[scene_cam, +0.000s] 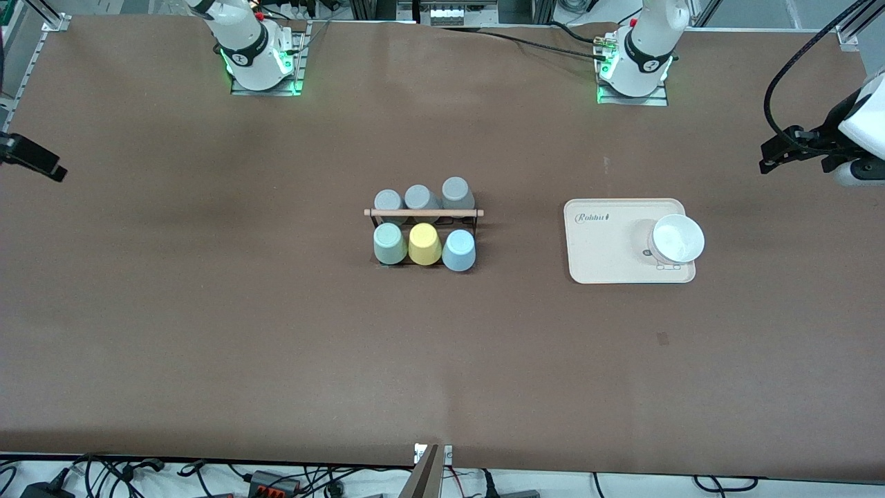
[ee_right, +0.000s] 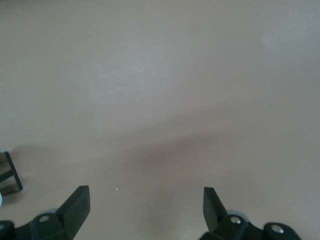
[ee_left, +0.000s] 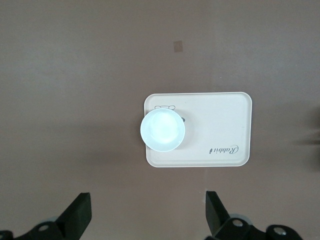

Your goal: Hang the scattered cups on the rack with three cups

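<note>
Hanging on the rack (scene_cam: 424, 213), both cups lie well apart from either fingers.

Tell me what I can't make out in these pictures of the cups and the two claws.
- Rack: front view, its pegs are covered by the upturned cups, such as the mint-green cup and the light blue cup.
- Left claw: left wrist view, open, but its base is cut off by the picture's edge.
- Right claw: right wrist view, open, likewise cut off.
- Tray: its small print is too small to read.

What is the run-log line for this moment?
rack: six cups on | mint-green cup, light blue cup: hung | left gripper, right gripper: open, empty
</note>
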Robot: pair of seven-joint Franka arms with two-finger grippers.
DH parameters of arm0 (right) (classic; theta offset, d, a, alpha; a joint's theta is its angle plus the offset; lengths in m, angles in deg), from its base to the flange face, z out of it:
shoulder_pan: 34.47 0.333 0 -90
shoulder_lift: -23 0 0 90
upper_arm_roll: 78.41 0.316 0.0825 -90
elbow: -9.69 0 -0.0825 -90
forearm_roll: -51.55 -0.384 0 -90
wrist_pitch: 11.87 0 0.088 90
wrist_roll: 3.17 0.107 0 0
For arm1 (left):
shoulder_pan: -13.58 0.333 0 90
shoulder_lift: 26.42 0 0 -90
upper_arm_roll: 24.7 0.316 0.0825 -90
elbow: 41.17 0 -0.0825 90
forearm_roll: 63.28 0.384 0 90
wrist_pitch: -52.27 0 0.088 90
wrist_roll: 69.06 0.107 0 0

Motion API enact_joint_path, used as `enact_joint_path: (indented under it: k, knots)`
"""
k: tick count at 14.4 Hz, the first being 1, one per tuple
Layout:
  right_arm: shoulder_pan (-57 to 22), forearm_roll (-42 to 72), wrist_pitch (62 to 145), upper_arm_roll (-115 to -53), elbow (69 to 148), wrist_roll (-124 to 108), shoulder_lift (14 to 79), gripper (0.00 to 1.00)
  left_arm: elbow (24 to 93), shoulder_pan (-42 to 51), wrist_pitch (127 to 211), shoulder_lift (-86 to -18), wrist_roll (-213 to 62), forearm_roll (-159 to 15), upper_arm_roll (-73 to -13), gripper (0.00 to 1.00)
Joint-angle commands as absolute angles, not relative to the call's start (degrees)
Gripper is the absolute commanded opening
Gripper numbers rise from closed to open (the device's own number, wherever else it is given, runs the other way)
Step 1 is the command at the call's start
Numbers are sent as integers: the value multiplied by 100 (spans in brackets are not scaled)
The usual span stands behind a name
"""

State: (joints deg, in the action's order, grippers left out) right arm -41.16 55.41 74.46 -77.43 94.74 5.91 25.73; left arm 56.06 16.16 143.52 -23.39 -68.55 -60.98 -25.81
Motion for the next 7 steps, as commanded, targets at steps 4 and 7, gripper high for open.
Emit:
enact_joint_path:
  k: [4, 7]
  knots:
    - [-4267, 5295, 7479, -7496, 9556, 448, 2766, 100, 5437, 1648, 14236, -2422, -6730, -6178, -2611, 100]
    - [-3536, 5418, 7515, -8166, 9556, 430, 2757, 100, 5428, 1639, 14236, -2413, -6739, -6178, -2611, 100]
